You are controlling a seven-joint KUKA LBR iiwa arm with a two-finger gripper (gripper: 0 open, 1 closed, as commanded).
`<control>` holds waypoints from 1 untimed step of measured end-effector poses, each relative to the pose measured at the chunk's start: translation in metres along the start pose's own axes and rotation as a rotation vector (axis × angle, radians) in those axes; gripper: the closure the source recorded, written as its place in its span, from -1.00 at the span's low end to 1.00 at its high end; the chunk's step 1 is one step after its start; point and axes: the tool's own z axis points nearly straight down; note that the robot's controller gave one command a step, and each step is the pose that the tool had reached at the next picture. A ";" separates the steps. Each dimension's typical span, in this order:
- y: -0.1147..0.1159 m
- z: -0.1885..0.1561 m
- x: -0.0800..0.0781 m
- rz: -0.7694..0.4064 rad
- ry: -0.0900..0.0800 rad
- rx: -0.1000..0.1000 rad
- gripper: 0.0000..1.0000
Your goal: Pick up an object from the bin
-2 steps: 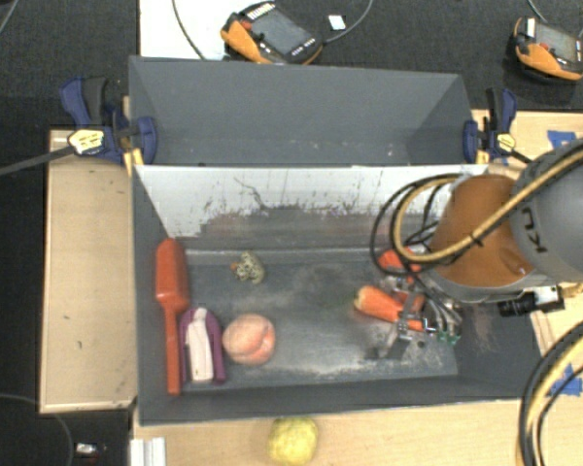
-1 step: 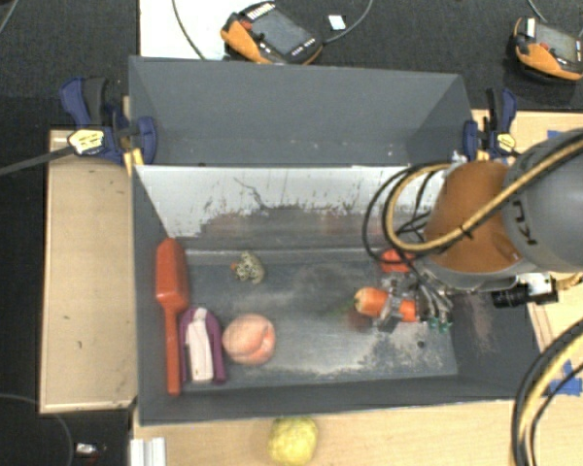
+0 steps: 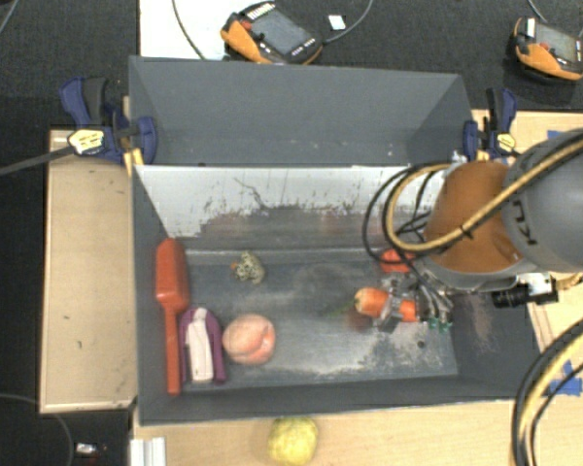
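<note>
Where the jaws hang: low by the bin's (image 3: 311, 346) right edge, just beside a small orange round thing (image 3: 371, 302).
Jaws: we cannot tell whether they are released or clenched, as the wrist hides them.
Orange thing: on the bin floor, right of middle, well apart from the peach ball (image 3: 249, 339) near the left edge.
Risk: we judge that an off-centre close could nudge the round thing and send it rolling away.

Grey metal bin (image 3: 311, 333), floor scuffed. Left side: red brush (image 3: 171, 289), pink-and-white bottle (image 3: 201, 346), peach ball (image 3: 249, 339) — close together. Speckled lump (image 3: 249, 269) near back; small orange item (image 3: 370, 302) at right.
</note>
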 end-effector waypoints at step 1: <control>0.000 -0.035 0.001 -0.003 0.004 0.000 1.00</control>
